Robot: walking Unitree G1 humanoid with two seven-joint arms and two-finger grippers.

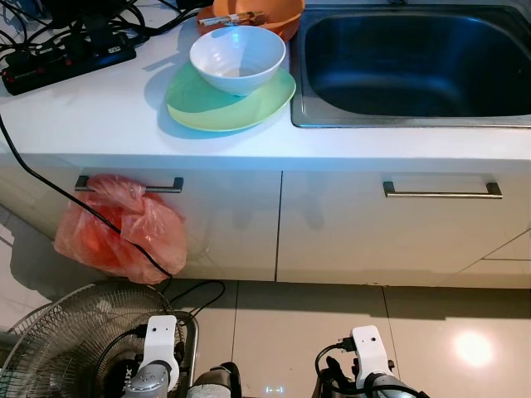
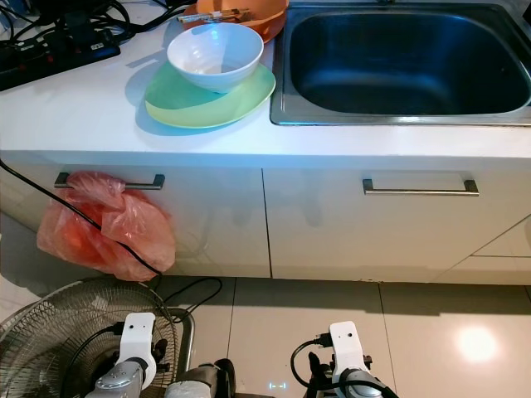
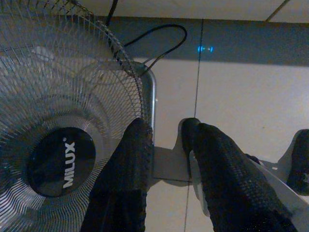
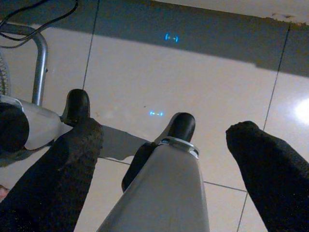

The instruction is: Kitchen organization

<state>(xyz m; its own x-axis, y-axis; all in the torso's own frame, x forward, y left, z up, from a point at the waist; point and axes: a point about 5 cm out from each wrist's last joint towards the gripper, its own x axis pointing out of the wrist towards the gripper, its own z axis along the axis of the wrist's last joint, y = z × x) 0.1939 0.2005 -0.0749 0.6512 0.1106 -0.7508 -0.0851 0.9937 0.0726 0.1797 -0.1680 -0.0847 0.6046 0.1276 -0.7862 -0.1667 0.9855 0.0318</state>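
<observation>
So, the landmark here is the stainless steel sink (image 1: pixel 415 62) set into the white tabletop (image 1: pixel 91 116). Just beside the sink's left edge sits a pale green round plate (image 1: pixel 199 106) with a white ceramic bowl (image 1: pixel 237 58) resting on top of it. Behind that, still left of the sink, there's an orange plastic bowl (image 1: pixel 278 16) with what looks like utensils lying across it, too small to tell which. Farther left of the sink, a black power strip (image 1: pixel 66 62) and a tangle of black cables.

Below the sink are white cabinet doors with metal bar handles; a crumpled orange plastic bag (image 1: pixel 120 228) hangs off the handle (image 1: pixel 129 184) left of the sink, with a black cord running across it.

Both arms hang low over the glossy tiled floor (image 1: pixel 332 323). The left tool (image 3: pixel 166 145) has its black fingers spread slightly apart, pinching nothing, right next to a metal-cage Milux floor fan (image 3: pixel 58 145). The right tool (image 4: pixel 164 150) is spread wide, nothing between its fingers.
</observation>
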